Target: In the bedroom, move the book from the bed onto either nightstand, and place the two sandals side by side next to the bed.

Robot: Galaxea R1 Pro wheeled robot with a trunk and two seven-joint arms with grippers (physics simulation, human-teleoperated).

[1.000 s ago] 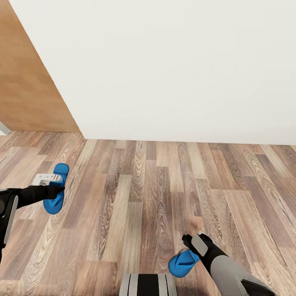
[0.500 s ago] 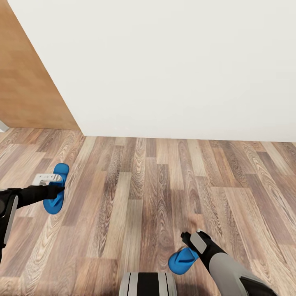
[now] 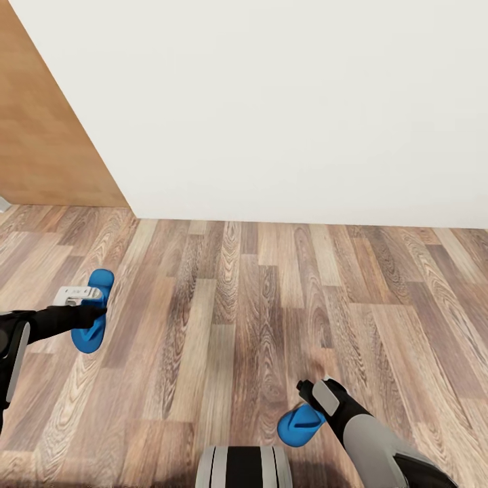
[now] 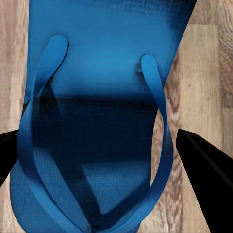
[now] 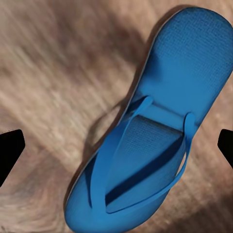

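In the head view a white wall [image 3: 285, 102] fills the upper half, with a tan wooden panel [image 3: 41, 142] at 10 o'clock. Wood-plank floor [image 3: 237, 298] covers the lower half.

The left arm reaches in from 9 o'clock. Its claw [image 3: 91, 313] lies across the middle of the left sandal [image 3: 93, 281], whose blue sole runs lengthwise toward the wall, near a small white and grey fixture [image 3: 74, 294] just beside it. In the left wrist view that sandal [image 4: 102, 97] lies strap-side up between the two black fingertips [image 4: 206, 167], which sit at either side of it; whether they press on it I cannot tell.

The right arm comes in from 5 o'clock. Its claw [image 3: 313, 396] is at the far, right-hand side of the right sandal [image 3: 298, 425], which sits at about 6 o'clock, just beyond the robot's grey and black base [image 3: 244, 468]. In the right wrist view this sandal [image 5: 150, 141] lies strap-side up on blurred floor, with the fingertips [image 5: 10, 150] spread far apart at the picture's edges, clear of it.

The two sandals are well apart from each other.
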